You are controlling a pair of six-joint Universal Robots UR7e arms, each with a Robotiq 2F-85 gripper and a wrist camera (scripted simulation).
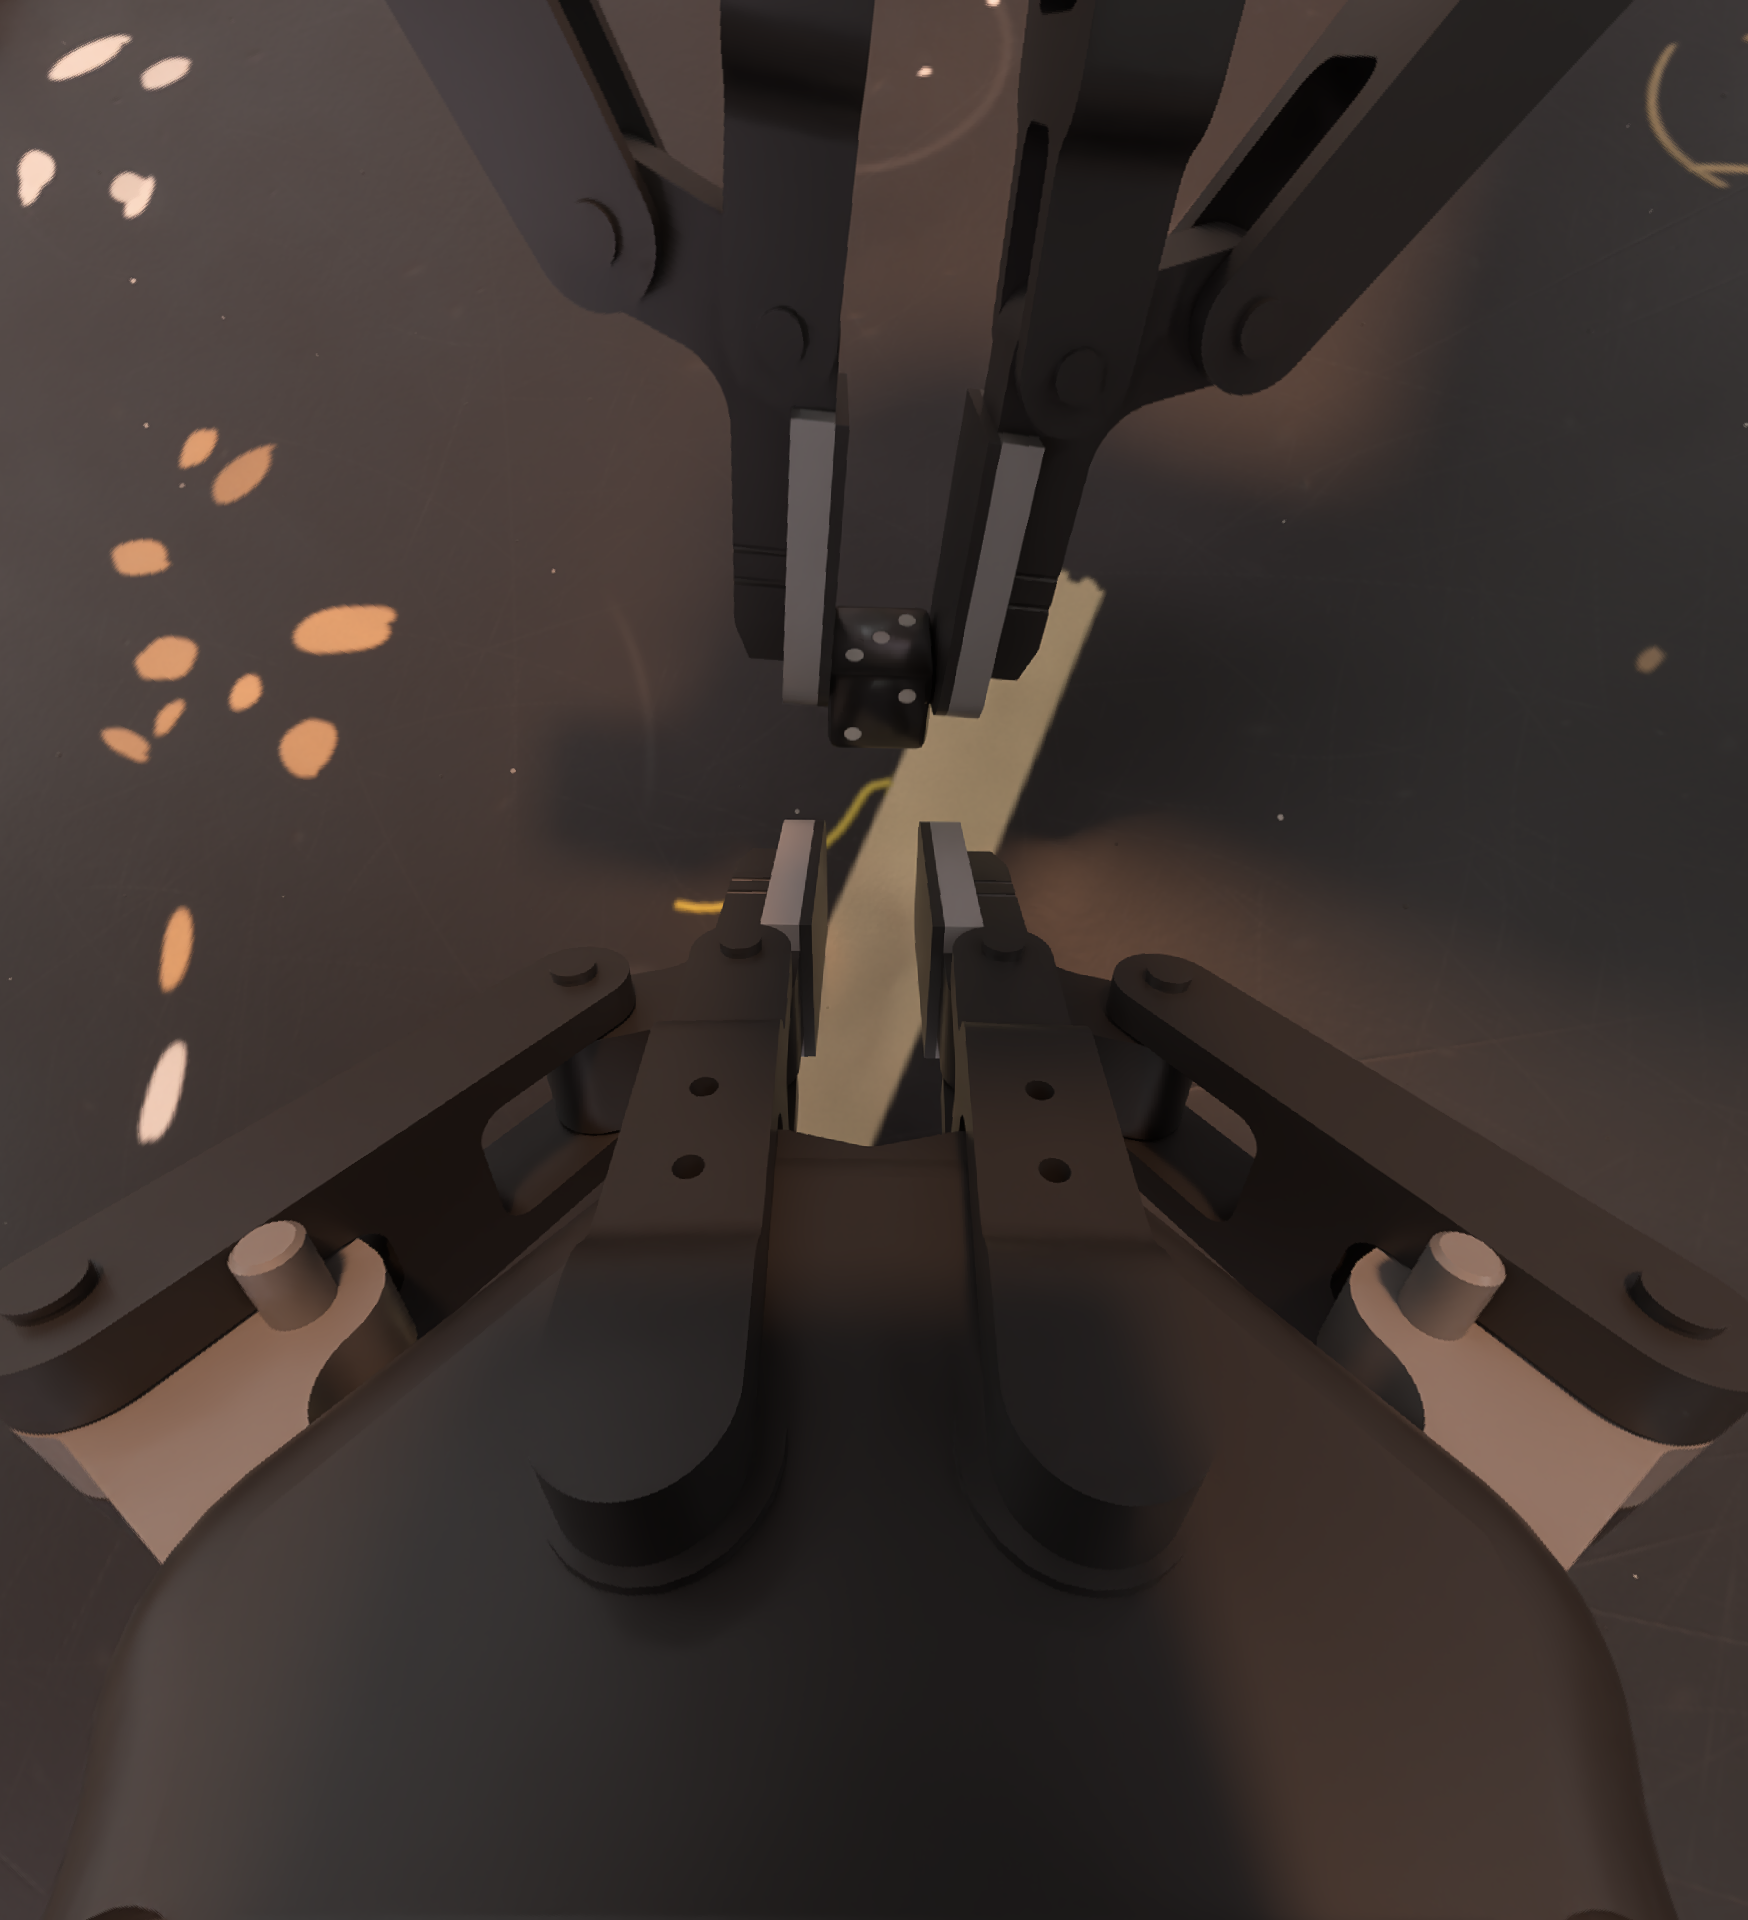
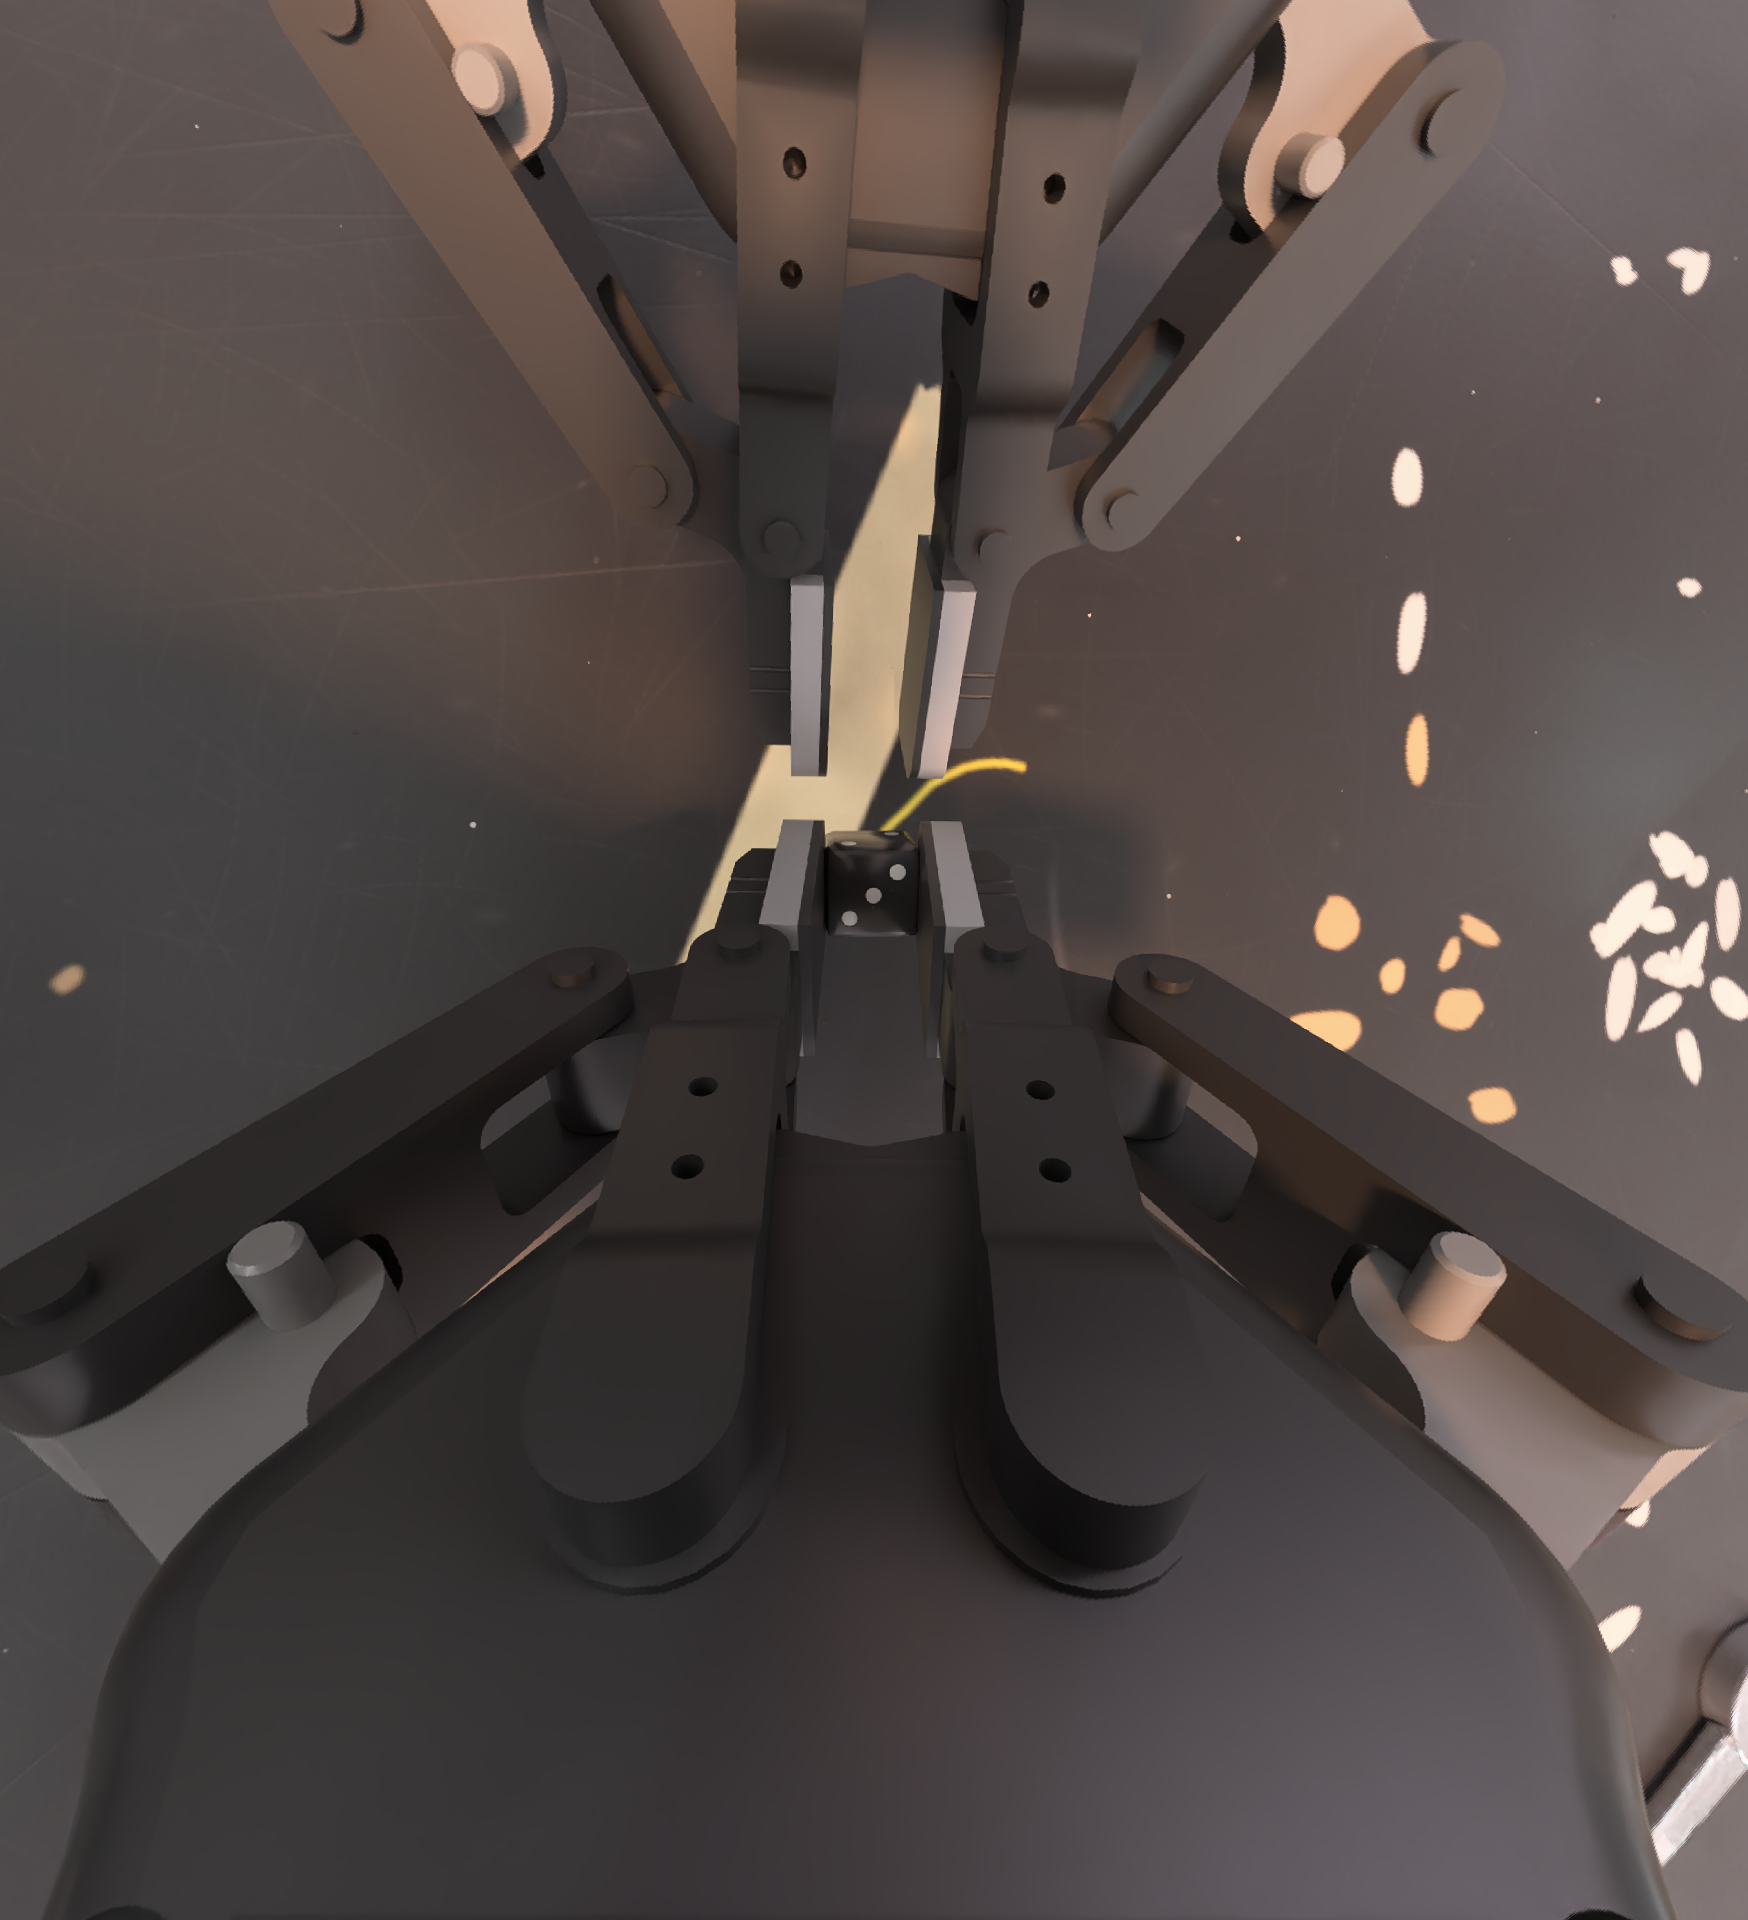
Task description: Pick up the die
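Observation:
The die (image 2: 872, 894) is small and black with white pips. My right gripper (image 2: 872, 837) is shut on it, the die pinched between the two grey pads near their tips and held above the dark table. In the left wrist view the die (image 1: 878, 675) shows in the right gripper (image 1: 880, 709), which comes in from the top. My left gripper (image 1: 872, 844) faces it tip to tip, just short of the die. Its jaws stand a narrow gap apart with nothing between them. It shows from the top in the right wrist view (image 2: 868, 771).
A dark scratched table (image 1: 330, 312) lies below, dappled with light spots. A tan strip (image 1: 1000, 727) and a thin yellow line (image 1: 854, 810) lie on it under the grippers. A silver wrench (image 2: 1743, 1745) lies at the lower right of the right wrist view.

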